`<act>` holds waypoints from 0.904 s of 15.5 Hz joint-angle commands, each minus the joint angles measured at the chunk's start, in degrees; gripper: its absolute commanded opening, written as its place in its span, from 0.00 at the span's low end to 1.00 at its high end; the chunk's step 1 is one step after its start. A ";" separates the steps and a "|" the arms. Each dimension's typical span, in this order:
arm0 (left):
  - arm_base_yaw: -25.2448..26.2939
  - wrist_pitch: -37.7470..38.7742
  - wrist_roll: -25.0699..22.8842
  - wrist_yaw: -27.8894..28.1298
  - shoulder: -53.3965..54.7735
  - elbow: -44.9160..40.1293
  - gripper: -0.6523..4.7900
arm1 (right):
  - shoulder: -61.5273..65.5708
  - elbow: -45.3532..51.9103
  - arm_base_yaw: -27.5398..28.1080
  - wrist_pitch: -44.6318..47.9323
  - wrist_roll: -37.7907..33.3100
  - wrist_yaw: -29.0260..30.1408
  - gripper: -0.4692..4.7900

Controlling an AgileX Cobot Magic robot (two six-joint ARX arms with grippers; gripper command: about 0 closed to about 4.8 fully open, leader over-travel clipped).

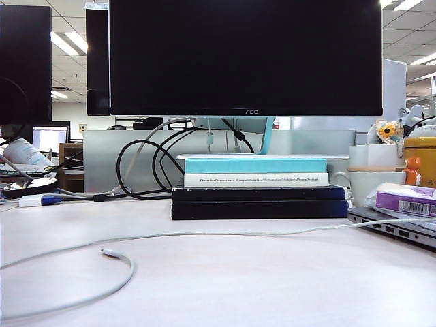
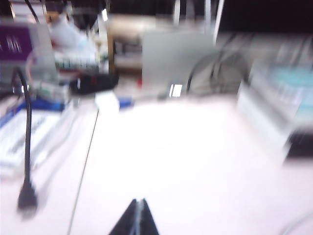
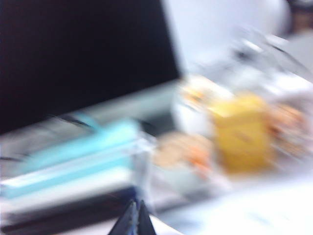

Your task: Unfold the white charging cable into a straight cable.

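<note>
White desk (image 1: 272,286) lies mostly bare before stacked books (image 1: 257,191). White charging cable (image 1: 204,235) crosses it, one plug end (image 1: 112,253) curling near the left edge. Left gripper (image 2: 137,218) and right gripper (image 3: 135,218) hover closed, empty.

A large black AOC monitor (image 1: 245,58) stands at the far middle of the pale desk (image 1: 259,286). Below its screen sits a stack of books (image 1: 257,187): a turquoise one on top, a white one under it, two black ones at the bottom. Thick black looping cables (image 1: 139,170) hang just left of the stack. At the right are a white mug (image 1: 368,184), a yellow tin (image 1: 422,153), a purple box (image 1: 407,199) and a grey laptop edge (image 1: 395,228).
</note>
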State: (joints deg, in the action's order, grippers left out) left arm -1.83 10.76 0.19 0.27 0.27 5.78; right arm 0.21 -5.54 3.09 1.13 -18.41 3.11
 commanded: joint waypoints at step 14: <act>0.13 -0.17 -8.11 1.95 -0.24 -5.18 0.17 | -0.09 5.11 0.04 -8.35 5.97 -11.98 0.09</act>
State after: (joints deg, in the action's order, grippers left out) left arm -1.76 9.89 -8.08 1.17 0.21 0.58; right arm 0.19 -0.49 3.11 -6.92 -11.64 -9.19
